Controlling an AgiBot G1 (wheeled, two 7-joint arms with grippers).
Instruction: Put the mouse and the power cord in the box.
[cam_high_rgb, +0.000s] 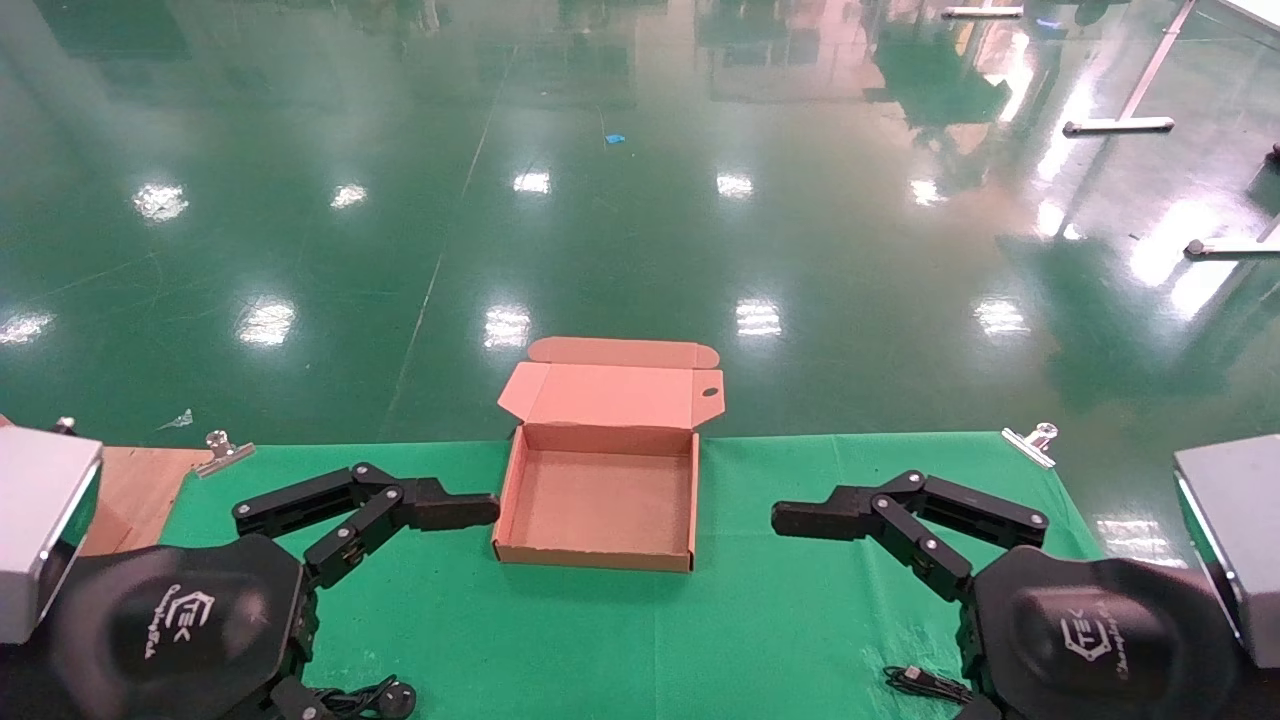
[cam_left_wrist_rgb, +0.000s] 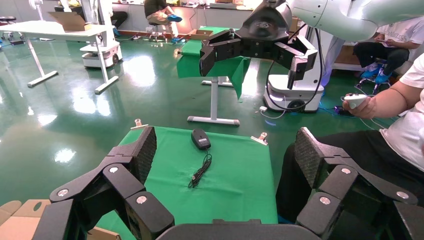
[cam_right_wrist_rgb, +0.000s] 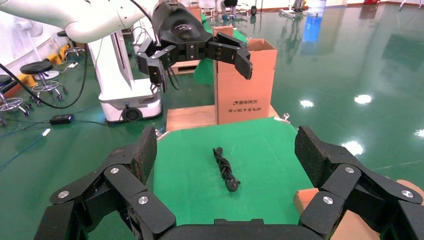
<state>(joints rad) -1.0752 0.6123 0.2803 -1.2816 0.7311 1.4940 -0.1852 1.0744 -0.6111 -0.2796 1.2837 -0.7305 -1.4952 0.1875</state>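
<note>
An open cardboard box (cam_high_rgb: 598, 500) is sitting mid-table on green cloth (cam_high_rgb: 760, 620), lid folded back. Both grippers — left gripper (cam_high_rgb: 440, 510) and right gripper (cam_high_rgb: 830, 520) — are hovering beside it, fingers spread, empty. The mouse (cam_left_wrist_rgb: 200, 139) is lying near the robot's right; the power cord (cam_right_wrist_rgb: 225, 169) near its left.

Head overhead; wrists facing across shared table (cam_high_rgb: 760, 640).
</note>
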